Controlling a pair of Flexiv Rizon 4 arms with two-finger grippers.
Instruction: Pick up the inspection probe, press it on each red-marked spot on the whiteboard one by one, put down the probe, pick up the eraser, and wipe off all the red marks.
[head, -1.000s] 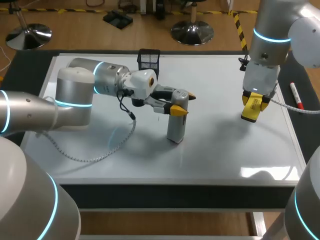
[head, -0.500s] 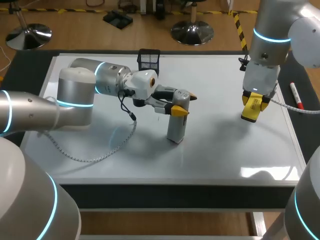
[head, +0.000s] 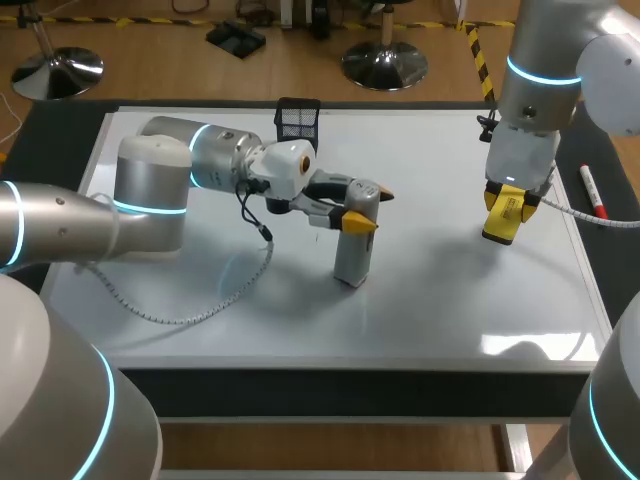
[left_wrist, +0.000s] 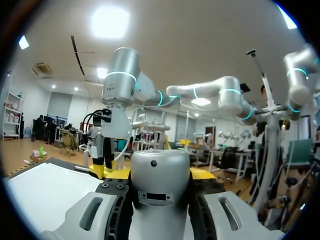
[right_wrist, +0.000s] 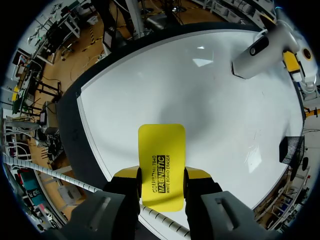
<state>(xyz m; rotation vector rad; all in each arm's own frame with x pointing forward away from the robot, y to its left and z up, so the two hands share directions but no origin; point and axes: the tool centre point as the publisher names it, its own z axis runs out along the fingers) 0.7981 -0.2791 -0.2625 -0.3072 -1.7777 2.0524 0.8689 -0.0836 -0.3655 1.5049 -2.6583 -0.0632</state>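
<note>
Probe (head: 350, 255): 1 pc. Smooth silver-grey shell, upright column w/ rounded top. Small dark dot + slot on the face seen in left wrist view.
L gripper (head: 358, 207): yellow tips clamped on probe's upper part from 2 sides. Probe hangs straight down below the fingers, lower end at the board.
Eraser (head: 503, 215): 1 pc. Flat yellow slab w/ rounded corners and black print on one face.
R gripper (right_wrist: 161, 175): closed on eraser, 1 yellow tip on each long edge. Most of the slab sticks out ahead of the fingers, above the board, not touching it.
Whiteboard (head: 450, 300): 1, glossy white rectangle w/ light glare. It lies under both grippers. Red marks too faint to make out.
Mesh cup (head: 297, 118): 1, black wire mesh, beyond L gripper at far board edge.
Marker (head: 592, 190): 1, slim white stick w/ red ends. It lies off the board on the dark table strip, near R gripper's outer side.
Gap: the 2 grippers are well apart, w/ probe ahead of R gripper in right wrist view.
</note>
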